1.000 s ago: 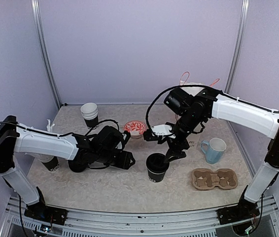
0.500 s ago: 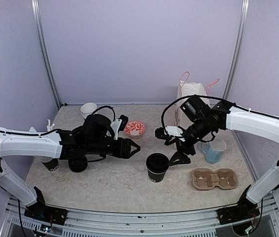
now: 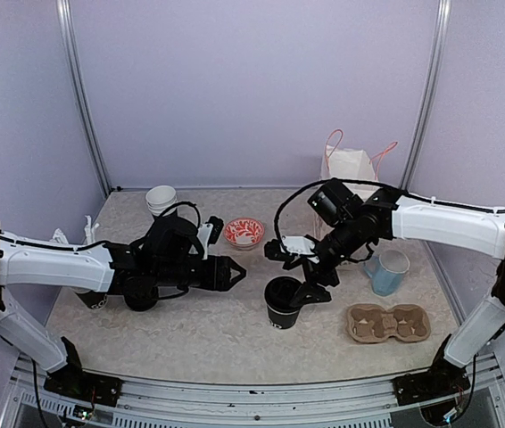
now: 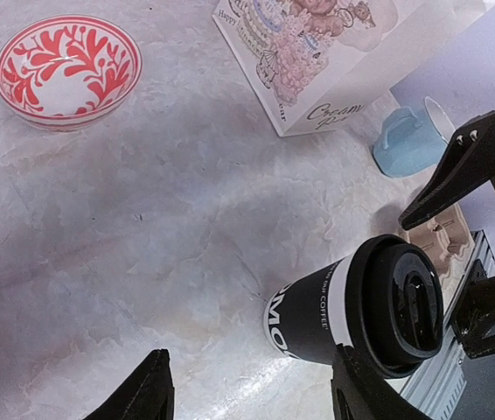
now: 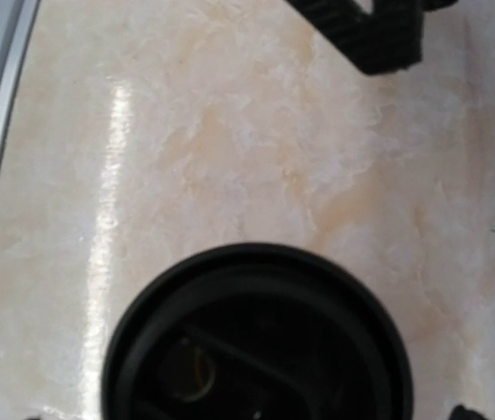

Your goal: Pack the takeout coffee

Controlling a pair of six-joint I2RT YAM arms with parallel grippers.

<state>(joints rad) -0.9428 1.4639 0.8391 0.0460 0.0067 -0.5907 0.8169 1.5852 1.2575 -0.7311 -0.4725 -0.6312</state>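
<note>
A black takeout coffee cup (image 3: 284, 303) with white lettering and a black lid stands upright mid-table; it also shows in the left wrist view (image 4: 352, 306). Its lid (image 5: 256, 346) fills the lower right wrist view. My right gripper (image 3: 295, 275) hangs open just above and to the right of the lid, one finger (image 4: 470, 162) on either side, holding nothing. My left gripper (image 3: 232, 272) is open and empty, low over the table to the left of the cup, pointing at it. A second black cup (image 3: 92, 297) stands at the left, partly hidden behind my left arm.
A brown cardboard cup carrier (image 3: 388, 323) lies at the front right. A light-blue mug (image 3: 388, 270) and a white paper bag (image 3: 351, 169) stand behind it. A red-patterned bowl (image 3: 244, 232) and a stack of cups (image 3: 161, 199) are at the back.
My right gripper has swung back left over the cup's lid after pulling away to the right. My left gripper has risen a little.
</note>
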